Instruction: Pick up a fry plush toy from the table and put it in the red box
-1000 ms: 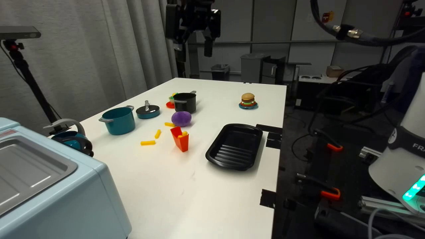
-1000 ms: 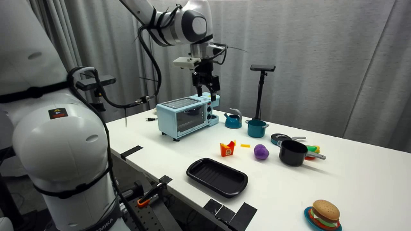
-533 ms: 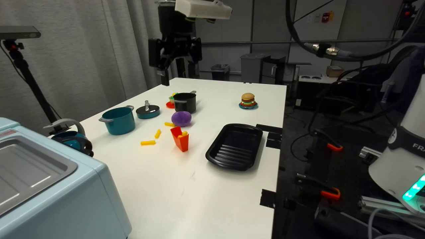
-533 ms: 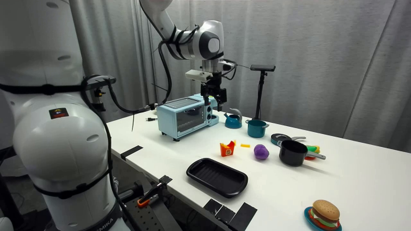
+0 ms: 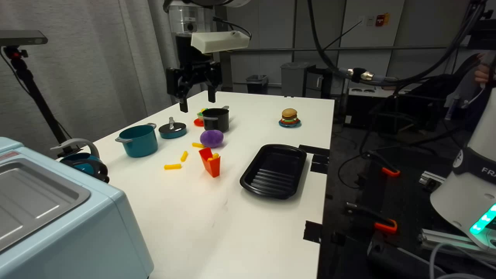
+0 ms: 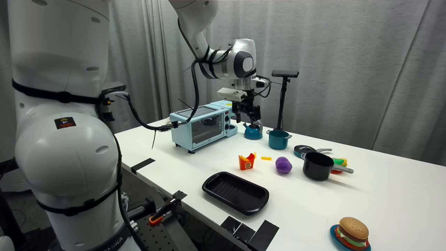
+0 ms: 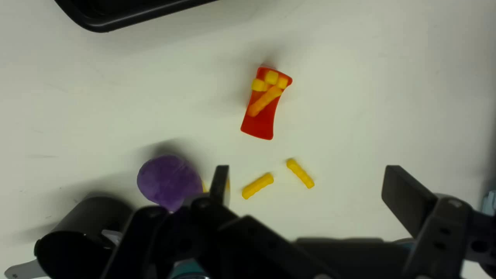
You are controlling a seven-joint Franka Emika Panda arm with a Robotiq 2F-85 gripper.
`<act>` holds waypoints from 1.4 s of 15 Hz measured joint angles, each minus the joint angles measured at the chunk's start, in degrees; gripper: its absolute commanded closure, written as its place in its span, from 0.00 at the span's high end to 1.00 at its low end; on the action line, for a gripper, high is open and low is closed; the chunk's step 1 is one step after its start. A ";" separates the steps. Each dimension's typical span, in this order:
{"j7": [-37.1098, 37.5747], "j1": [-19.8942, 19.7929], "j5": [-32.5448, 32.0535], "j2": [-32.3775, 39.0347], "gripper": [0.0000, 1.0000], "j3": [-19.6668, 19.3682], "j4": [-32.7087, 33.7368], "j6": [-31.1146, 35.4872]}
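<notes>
Several yellow fry plush toys lie on the white table (image 5: 240,236). Two show fully in the wrist view, one at the left (image 7: 258,186) and one at the right (image 7: 300,173). A third is mostly hidden behind my left finger and the purple toy there; it shows in an exterior view (image 5: 197,145). The red box (image 5: 211,164) stands upright with some fries in it; it also shows in the wrist view (image 7: 260,126). My gripper (image 5: 197,101) is open and empty, well above the table. In the wrist view the two loose fries appear between its fingers (image 7: 407,199).
A purple toy (image 5: 211,138) and a black pot (image 5: 216,122) lie close by the fries. A teal pot (image 5: 140,144), a lid (image 5: 172,130) and a kettle (image 6: 253,133) stand behind. A black tray (image 5: 277,166) lies near the edge. A blue toaster oven (image 6: 200,127) stands beyond.
My gripper has come down towards the table and moved to the left in one exterior view, to the right in the other. It stays open. The toys and box have not moved.
</notes>
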 measured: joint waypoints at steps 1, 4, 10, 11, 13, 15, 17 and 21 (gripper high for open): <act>0.00 0.12 -0.39 1.25 1.00 -0.58 1.17 0.37; 0.00 0.66 -1.28 4.71 1.00 -2.31 4.68 1.38; -0.05 1.34 -1.42 7.95 1.00 -3.58 8.82 1.53; -0.05 1.40 -1.42 7.96 1.00 -3.61 8.87 1.53; -0.05 1.45 -1.42 7.96 1.00 -3.62 8.91 1.53; -0.05 1.45 -1.42 7.96 1.00 -3.63 8.92 1.53; -0.05 1.46 -1.39 7.96 1.00 -3.65 8.88 1.52; 1.46 1.94 -1.36 9.19 1.00 -4.24 9.01 1.50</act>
